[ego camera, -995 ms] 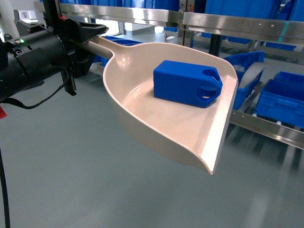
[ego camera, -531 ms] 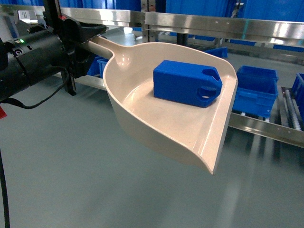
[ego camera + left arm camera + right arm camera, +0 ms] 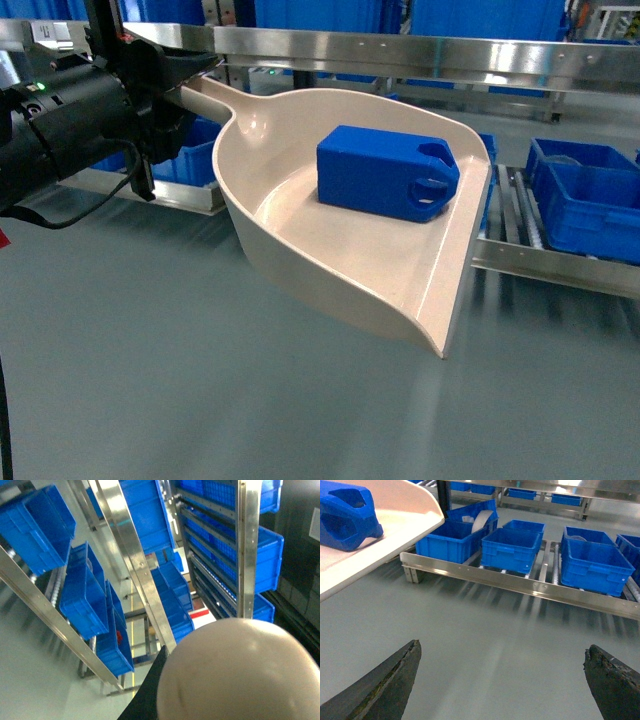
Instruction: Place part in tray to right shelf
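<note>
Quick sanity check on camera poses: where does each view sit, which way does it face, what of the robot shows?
Head: on the robot, slanting down at the tray holding the part; left hand grips its handle.
Left wrist: looks along the tray's rounded back toward the racks.
Right wrist: faces the floor and blue crates; open right hand.
Shared: tray, crates.

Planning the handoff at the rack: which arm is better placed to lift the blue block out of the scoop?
Right. Its gripper is open and empty near the blue block; the left gripper holds the scoop.
</note>
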